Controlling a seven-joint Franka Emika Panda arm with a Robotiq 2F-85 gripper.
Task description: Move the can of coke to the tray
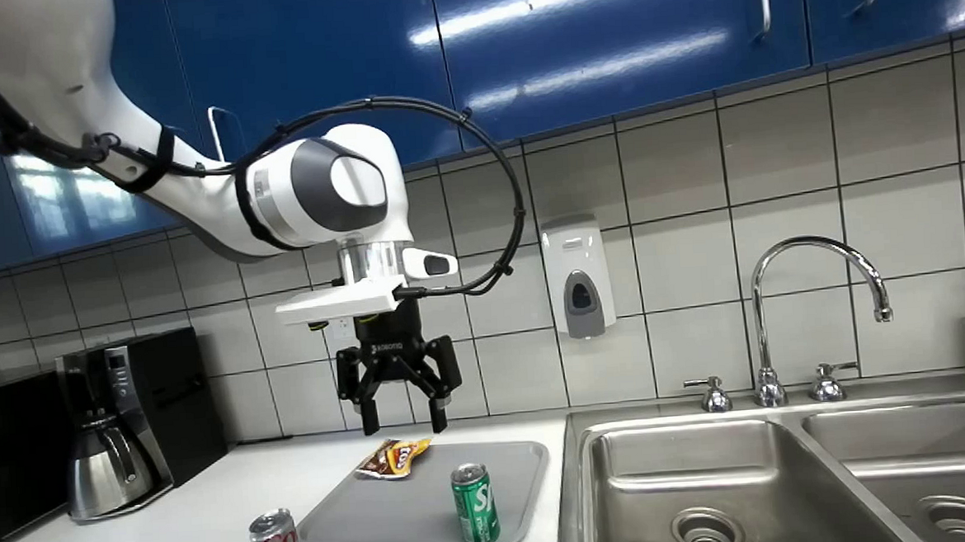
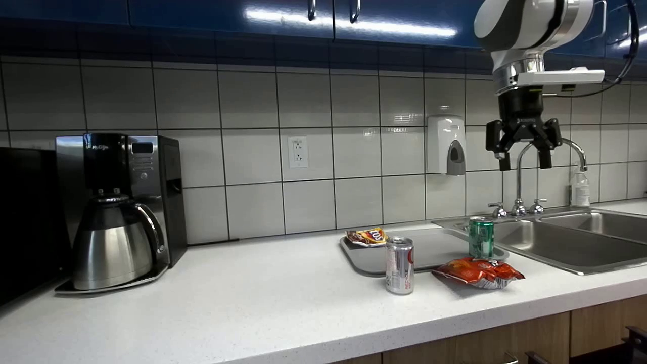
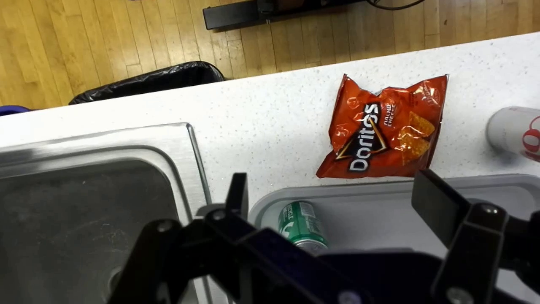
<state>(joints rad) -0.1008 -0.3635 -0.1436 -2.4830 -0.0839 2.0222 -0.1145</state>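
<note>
Hanging high over the white counter (image 2: 252, 303), my gripper (image 1: 405, 424) is released and empty, its two fingers (image 3: 438, 207) spread wide and pointing straight down. What I want is the silver Coke can (image 2: 399, 268) with the red lettering; it stands upright on the counter, just beside the tray (image 1: 396, 507) and outside its rim. In both exterior views it lies below my fingertips and off to the left, toward the counter's front edge. In the wrist view it shows only at the right edge, partly cut off, beyond the finger on that side, so it is well apart from the gap I would close on it.

Its long axis is vertical, parallel to my fingers, so I judge that no tilting is called for: I would travel across and outward until that gap sits over the can's top, then come down with a finger on either side. That crossing seems best made up high, since the finger on the can's side could knock it if I slid across low. The red Doritos Nacho Cheese bag (image 3: 388, 131) lies near the can, apart from it, and might catch my other finger on the way down. The green soda can (image 1: 475, 504) already stands on the tray, toward the sink (image 1: 682, 459), so I would aim for the part of the tray nearest the Coke can.
</note>
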